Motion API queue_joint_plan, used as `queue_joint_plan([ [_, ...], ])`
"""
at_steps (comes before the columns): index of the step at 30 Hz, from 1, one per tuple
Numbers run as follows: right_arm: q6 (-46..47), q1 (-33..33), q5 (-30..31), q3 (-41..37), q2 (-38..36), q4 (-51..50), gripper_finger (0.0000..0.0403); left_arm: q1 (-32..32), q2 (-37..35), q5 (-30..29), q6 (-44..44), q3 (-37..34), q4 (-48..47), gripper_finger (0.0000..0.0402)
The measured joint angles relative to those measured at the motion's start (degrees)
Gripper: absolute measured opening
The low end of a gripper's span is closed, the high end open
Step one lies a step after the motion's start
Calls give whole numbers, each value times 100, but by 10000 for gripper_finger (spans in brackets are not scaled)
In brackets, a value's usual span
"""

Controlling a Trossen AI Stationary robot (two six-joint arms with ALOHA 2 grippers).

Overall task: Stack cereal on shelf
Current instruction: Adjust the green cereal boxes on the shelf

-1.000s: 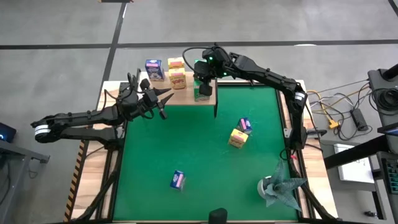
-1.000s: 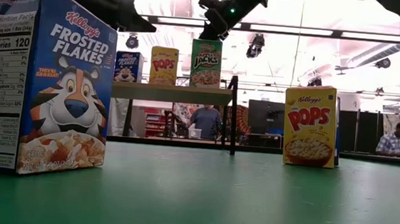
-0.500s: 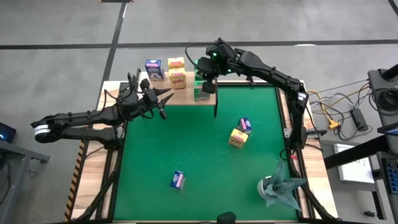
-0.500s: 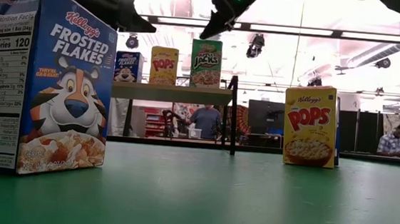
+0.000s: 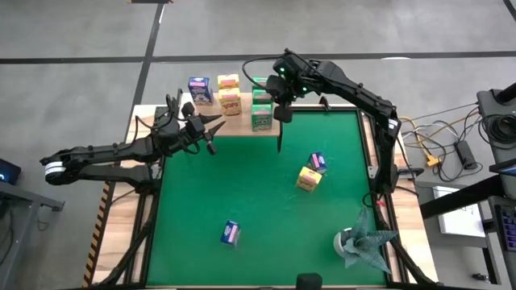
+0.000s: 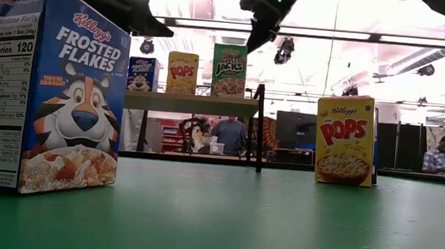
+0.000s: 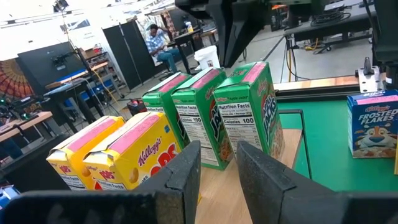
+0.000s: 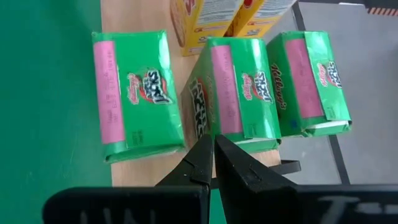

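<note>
The wooden shelf stands at the mat's far edge. On it stand one blue cereal box, two yellow ones and three green ones, which also show in the right wrist view. On the mat stand a blue box, a yellow box and another blue box. My right gripper is shut and empty above the shelf's right end, just right of the green boxes. My left gripper is open and empty at the shelf's near left side.
A grey-green foil-like wad lies at the mat's near right corner. The shelf's black post stands at its right end. In the low view the near blue box and the yellow box stand before the shelf. People show in the room behind.
My right gripper has moved from over the green boxes toward the table's right edge, clear of them. The green boxes stay upright on the shelf.
</note>
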Motion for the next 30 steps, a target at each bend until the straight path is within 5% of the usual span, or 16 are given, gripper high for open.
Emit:
queue_joint_plan([
  [30, -58, -35, -13, 56, 8, 268, 9, 0, 1, -1, 0, 0, 3, 88],
])
